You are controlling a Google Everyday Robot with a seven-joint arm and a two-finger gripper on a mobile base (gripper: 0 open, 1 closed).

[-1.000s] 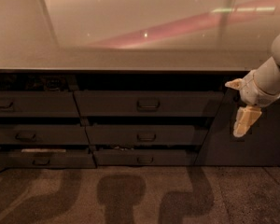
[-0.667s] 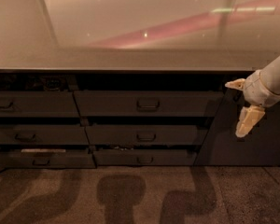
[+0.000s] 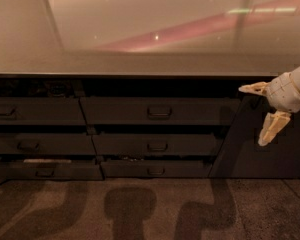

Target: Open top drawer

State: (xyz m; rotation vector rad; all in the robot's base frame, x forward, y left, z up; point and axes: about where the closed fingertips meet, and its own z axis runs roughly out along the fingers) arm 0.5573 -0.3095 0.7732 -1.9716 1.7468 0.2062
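The top drawer (image 3: 120,111) is a wide, flat, dark grey front in the middle of the frame, with a small rectangular loop handle (image 3: 160,112) at its centre and a dark gap above it under the smooth, glossy counter (image 3: 140,64). The gripper (image 3: 251,116) hangs at the right edge, in front of a plain dark cabinet panel (image 3: 285,156). Its pale cream fingers (image 3: 273,128) are spread wide and hold nothing. It is to the right of the drawer, well apart from the handle. Speckled floor (image 3: 150,209) lies below.
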